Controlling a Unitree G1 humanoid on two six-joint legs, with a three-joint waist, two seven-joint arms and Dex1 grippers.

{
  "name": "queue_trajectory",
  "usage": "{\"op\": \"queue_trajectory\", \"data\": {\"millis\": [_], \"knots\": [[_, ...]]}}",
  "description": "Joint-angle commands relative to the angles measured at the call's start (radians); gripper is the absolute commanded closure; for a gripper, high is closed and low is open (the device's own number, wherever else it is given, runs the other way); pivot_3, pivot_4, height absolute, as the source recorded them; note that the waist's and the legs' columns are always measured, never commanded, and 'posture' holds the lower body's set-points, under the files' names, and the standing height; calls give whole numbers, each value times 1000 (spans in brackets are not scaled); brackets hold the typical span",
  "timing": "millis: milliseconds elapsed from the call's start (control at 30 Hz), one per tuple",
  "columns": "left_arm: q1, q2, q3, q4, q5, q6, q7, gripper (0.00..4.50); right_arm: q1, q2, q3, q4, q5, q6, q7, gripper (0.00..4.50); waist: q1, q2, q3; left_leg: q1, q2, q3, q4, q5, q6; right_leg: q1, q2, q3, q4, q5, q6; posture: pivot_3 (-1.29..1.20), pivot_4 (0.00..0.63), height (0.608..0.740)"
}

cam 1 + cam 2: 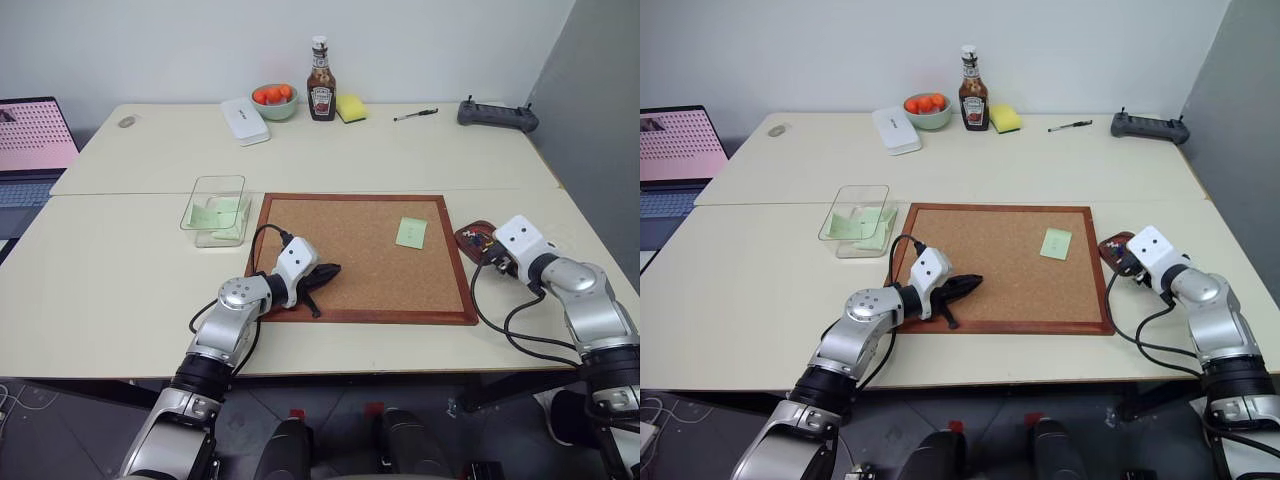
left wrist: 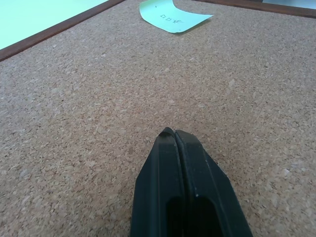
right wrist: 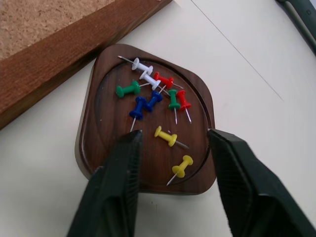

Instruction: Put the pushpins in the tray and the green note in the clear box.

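Note:
The green note (image 1: 411,232) lies flat on the right part of the cork board (image 1: 350,255); its near edge curls up in the left wrist view (image 2: 170,17). My left gripper (image 2: 174,133) is shut and empty, low over the board's left part, well short of the note. The small brown tray (image 3: 89,123) sits on the table just right of the board's frame. Several coloured pushpins (image 3: 127,90) lie in it. My right gripper (image 3: 173,136) hovers open just over the tray's near side, nothing held between its fingers. The clear box (image 1: 217,208) stands left of the board with green paper inside.
Along the table's far edge stand a ketchup bottle (image 1: 321,85), a bowl of oranges (image 1: 274,100), a white case (image 1: 245,120), a yellow sponge (image 1: 351,107), a pen (image 1: 415,115) and a dark controller (image 1: 497,115). A laptop (image 1: 30,140) sits at the far left.

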Motion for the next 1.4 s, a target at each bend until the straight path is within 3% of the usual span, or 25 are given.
{"op": "queue_trajectory", "data": {"millis": [33, 133, 500, 667, 1033, 1267, 1400], "knots": [[25, 6, -21, 56, 36, 20, 4, 4500, -31, -15, -42, -43, 16, 0, -5, 1172, 0, 0, 0, 0, 0, 0, 0, 0, 0, 0, 0, 0, 0, 0, 0, 0, 150, 740], [18, 5, -11, 58, 29, 20, 7, 4500, -49, 24, -105, -84, 133, 43, 44, 579, 0, 0, 0, 0, 0, 0, 0, 0, 0, 0, 0, 0, 0, 0, 0, 0, 150, 740], [-30, 14, 72, -21, -57, 84, 2, 4500, -84, 133, -93, -80, 232, -4, 76, 579, -2, -1, 1, -1, 0, -1, 1, 0, 0, 0, 0, -1, 0, 0, 0, 0, 150, 740], [-63, 39, 124, -148, -135, 145, -44, 3576, -147, 198, -69, 37, 219, -73, 75, 546, -9, -3, 3, -3, 1, -1, 0, 0, 0, -3, 1, -1, 1, 3, 4, 0, 150, 740], [-32, 95, 111, -261, -105, 166, -27, 1434, -326, 316, -72, 422, 242, -202, 121, 546, -8, -3, 4, -7, 0, -1, 0, 0, 0, -6, 0, -1, 0, 3, 5, 0, 150, 740], [-16, 112, 96, -275, -90, 157, -29, 1420, -386, 333, -70, 579, 238, -260, 140, 726, -8, -3, 4, -7, 0, -1, 0, 0, 0, -6, 0, -1, 0, 4, 5, 0, 150, 740], [-14, 115, 91, -269, -84, 149, -32, 1416, -405, 326, -69, 636, 235, -285, 164, 1566, -8, -3, 4, -7, 0, -1, 0, 0, 0, -6, 0, 0, 0, 4, 5, 0, 150, 740]]}}
